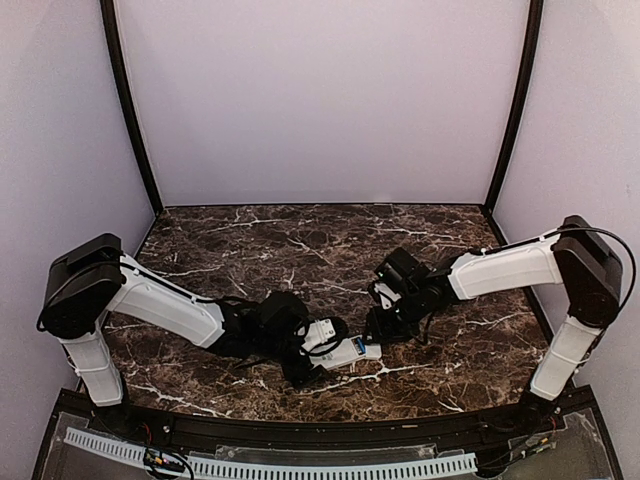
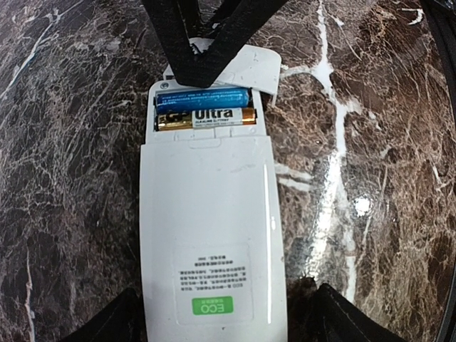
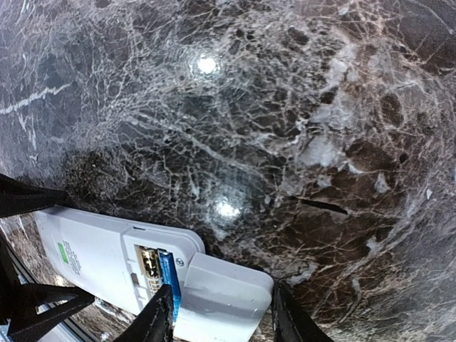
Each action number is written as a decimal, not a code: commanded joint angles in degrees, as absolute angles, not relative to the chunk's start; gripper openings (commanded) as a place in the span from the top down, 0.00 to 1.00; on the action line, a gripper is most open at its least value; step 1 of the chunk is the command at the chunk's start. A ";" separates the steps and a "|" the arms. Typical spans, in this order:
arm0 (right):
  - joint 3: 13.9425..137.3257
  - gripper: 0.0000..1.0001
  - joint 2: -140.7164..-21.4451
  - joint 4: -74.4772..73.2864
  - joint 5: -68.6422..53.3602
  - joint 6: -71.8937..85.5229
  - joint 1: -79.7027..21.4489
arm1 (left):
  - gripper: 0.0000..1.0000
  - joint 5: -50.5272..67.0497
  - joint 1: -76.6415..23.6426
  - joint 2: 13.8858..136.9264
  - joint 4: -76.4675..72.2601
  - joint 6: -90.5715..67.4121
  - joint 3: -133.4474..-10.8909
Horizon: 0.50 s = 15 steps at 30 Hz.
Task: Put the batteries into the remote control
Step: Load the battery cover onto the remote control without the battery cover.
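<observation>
**Both batteries sit in the remote, lid off**

The left claw (image 2: 214, 317) is low over the table (image 1: 250, 240), close to the front edge. Its fingers (image 2: 107, 320) are wide apart, one on each side of the remote (image 2: 210, 214). There looks to be a thin gap on each side, so it is not squeezing.

The remote lies flat on the table with its back up, so the buttons are hidden. It sits in the front middle of the table, between the two claws. A green sticker (image 2: 212, 308) is on the end near the left claw.

At the other end, the battery slot is open. The batteries (image 2: 205, 107) lie in it side by side. The gold battery (image 2: 206, 117) is nearer to the left claw. The blue battery (image 2: 203, 98) is just past it.

Past the slot lies the white lid (image 2: 249, 68). It touches the end of the remote and looks a bit tipped.

The right claw (image 3: 221, 288) comes down right here. Its fingers are about half way apart, one on each side of the lid. I cannot tell if they pinch the lid or only stand beside it.

Behind it is more dark stone table, then a plain pale wall (image 1: 320, 100).
</observation>
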<state>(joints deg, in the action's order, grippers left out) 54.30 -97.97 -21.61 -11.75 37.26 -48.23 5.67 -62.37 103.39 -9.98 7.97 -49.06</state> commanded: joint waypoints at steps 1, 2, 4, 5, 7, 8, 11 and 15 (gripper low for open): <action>55.20 0.57 -100.01 -22.18 -11.94 37.71 -49.41 | 0.17 5.09 -62.62 105.45 -3.84 9.14 -48.82; 55.39 0.57 -100.17 -22.03 -11.98 37.83 -49.59 | 0.18 5.12 -62.60 105.46 -3.73 9.14 -48.84; 55.73 0.58 -100.17 -21.86 -12.18 38.06 -50.02 | 0.18 5.10 -62.58 105.47 -3.58 9.14 -48.93; 56.15 0.58 -100.13 -21.99 -12.00 38.06 -50.15 | 0.18 5.10 -62.64 105.47 -3.55 9.07 -48.94; 56.46 0.59 -99.96 -22.27 -11.30 38.06 -50.40 | 0.18 5.10 -62.61 105.45 -3.52 9.04 -48.95; 56.51 0.59 -99.75 -22.30 -10.84 38.12 -50.44 | 0.18 5.10 -62.59 105.46 -3.47 9.05 -49.02; 56.87 0.58 -99.53 -22.16 -9.57 37.92 -50.53 | 0.18 5.10 -62.58 105.47 -3.43 9.07 -49.04; 57.97 0.59 -100.61 -22.71 -8.59 36.63 -50.54 | 0.19 5.05 -62.58 105.47 -3.43 8.87 -49.00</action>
<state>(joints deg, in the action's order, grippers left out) 55.90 -98.94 -22.44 -10.11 37.76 -49.74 5.78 -62.39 103.50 -9.34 8.16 -49.47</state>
